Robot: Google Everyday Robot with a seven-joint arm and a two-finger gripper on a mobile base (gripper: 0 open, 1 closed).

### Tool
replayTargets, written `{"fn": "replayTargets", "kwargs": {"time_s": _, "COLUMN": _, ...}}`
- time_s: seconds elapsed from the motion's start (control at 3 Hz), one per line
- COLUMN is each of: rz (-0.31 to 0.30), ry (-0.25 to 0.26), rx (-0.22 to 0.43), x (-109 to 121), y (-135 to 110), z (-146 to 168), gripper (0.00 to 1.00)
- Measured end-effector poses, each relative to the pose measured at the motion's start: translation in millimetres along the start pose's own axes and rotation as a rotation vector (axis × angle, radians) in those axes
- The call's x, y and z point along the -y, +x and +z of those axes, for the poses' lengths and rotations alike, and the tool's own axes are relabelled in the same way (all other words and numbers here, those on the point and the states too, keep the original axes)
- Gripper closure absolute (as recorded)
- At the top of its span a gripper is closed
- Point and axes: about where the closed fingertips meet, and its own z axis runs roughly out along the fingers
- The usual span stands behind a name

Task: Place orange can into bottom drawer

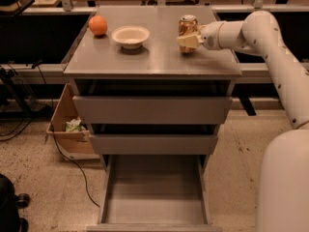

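Note:
The orange can stands upright on the grey cabinet top, at the back right. My gripper reaches in from the right on a white arm, with its pale fingers low against the front of the can. The bottom drawer is pulled out wide below, showing a bare flat grey floor.
A round orange fruit and a white bowl sit at the back left of the top. The two upper drawers stick out slightly. A cardboard box and cables lie on the floor at left. My white base fills the lower right.

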Motion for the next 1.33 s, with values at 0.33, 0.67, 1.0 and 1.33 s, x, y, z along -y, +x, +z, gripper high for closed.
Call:
{"fn": "replayTargets", "kwargs": {"time_s": 0.33, "rz": -0.004, "ry": -0.075, "rx": 0.005, "x": -23.3, "y": -3.5, "z": -23.3, "gripper": 0.96}}
{"fn": "replayTargets", "kwargs": {"time_s": 0.67, "rz": -0.025, "ry": -0.138, "rx": -0.014, "x": -54.7, "y": -7.4, "z": -60.1, "gripper": 1.0}}
{"fn": "replayTargets", "kwargs": {"time_s": 1.0, "rz": -0.018, "ry": -0.171, "rx": -0.065, "x": -98.3, "y": 0.9, "z": -115.1, "gripper": 1.0}}
{"fn": "replayTargets", "kwargs": {"time_s": 1.33, "rz": -0.007, "ry": -0.193, "rx": -0.082, "x": -104.4, "y": 14.2, "z": -102.5, "gripper": 1.0}}
